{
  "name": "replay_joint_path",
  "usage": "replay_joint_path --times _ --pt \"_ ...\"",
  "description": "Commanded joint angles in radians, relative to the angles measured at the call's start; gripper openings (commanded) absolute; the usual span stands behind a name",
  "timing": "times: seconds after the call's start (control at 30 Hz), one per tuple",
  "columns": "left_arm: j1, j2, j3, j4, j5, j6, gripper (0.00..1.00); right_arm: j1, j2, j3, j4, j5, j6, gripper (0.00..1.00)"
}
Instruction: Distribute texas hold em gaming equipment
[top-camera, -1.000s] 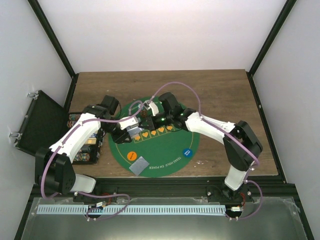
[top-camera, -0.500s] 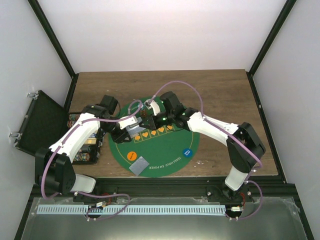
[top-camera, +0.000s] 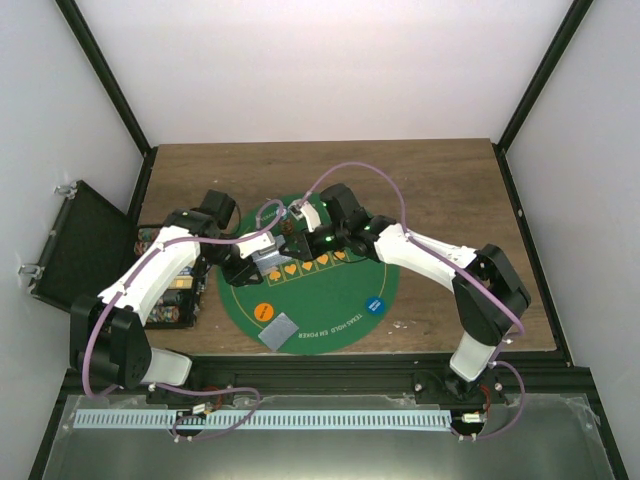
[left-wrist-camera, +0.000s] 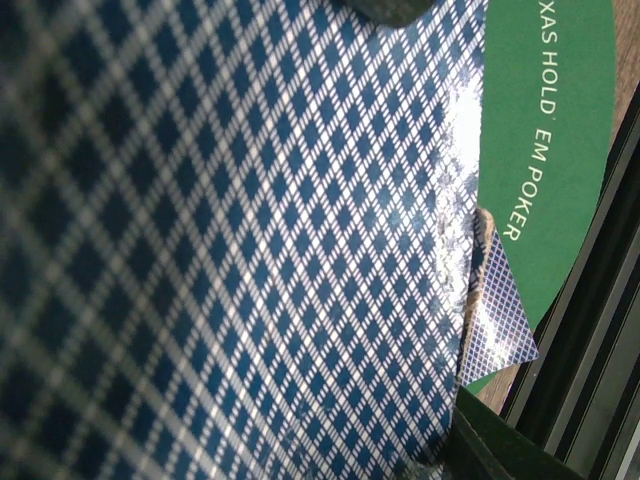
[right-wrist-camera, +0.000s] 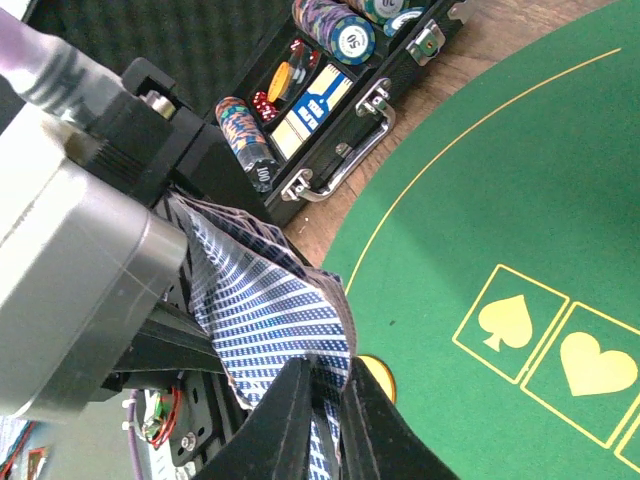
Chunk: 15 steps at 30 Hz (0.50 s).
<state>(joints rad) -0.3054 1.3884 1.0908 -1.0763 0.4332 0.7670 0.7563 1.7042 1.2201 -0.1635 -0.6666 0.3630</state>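
**Top view**
- Mat: a round green mat (top-camera: 340, 300) lies mid-table on the wooden table (top-camera: 450, 190).
- Arms: both reach over the mat's far-left part. The left gripper (top-camera: 258, 262) and right gripper (top-camera: 286, 242) are tip to tip.
- Held cards: a grey packet (top-camera: 272, 264) sits at the left gripper's tip.
- Discs: an orange chip (top-camera: 264, 311) lies near-left on the mat and a blue chip (top-camera: 374, 305) near-right, well apart.
- Loose card: it is grey (top-camera: 281, 331), on the mat's near rim just beside the orange chip. I cannot tell whether it is one card or two.
- Case: it is black and open (top-camera: 170, 285), left of the mat.
- Finger state: too small to tell from here.

**Left wrist view**
- Held cards: a blue-and-white diamond back fills nearly the whole picture.
- Left fingers: dark tips at the top (left-wrist-camera: 390, 8) and bottom edges bracket the held cards, clamped on them.
- Also here: the mat's white lettering "HOLD'EM POKER" shows. The loose card (left-wrist-camera: 500, 315) has the same diamond back, with one corner at the mat's rim.

**Right wrist view**
- Right fingers: two dark fingers (right-wrist-camera: 290, 420) are almost together, pinching the lower edge of the held cards where they fan out of the left gripper.
- Only here: the case holds chip stacks (right-wrist-camera: 340, 25) and red dice (right-wrist-camera: 262, 100). Yellow spade and heart boxes are printed on the mat.
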Motion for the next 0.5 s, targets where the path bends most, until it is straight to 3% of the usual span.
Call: replay_joint_path --times 0.0,0.17,0.3,0.47 --pt "0.008 -0.020 -0.008 0.013 0.033 0.018 0.46 0.003 -0.030 0.009 -0.030 0.026 -0.015 0.12" --pt "0.009 -0.022 -0.005 0.011 0.033 0.021 0.46 0.004 -0.030 0.019 -0.048 0.062 -0.012 0.06" --pt "0.012 -0.020 -0.012 0.013 0.034 0.025 0.46 0.003 -0.037 0.019 -0.053 0.054 -0.015 0.10" --pt "0.014 -0.017 -0.013 0.017 0.037 0.022 0.46 0.003 -0.038 0.022 -0.042 0.025 -0.005 0.06"
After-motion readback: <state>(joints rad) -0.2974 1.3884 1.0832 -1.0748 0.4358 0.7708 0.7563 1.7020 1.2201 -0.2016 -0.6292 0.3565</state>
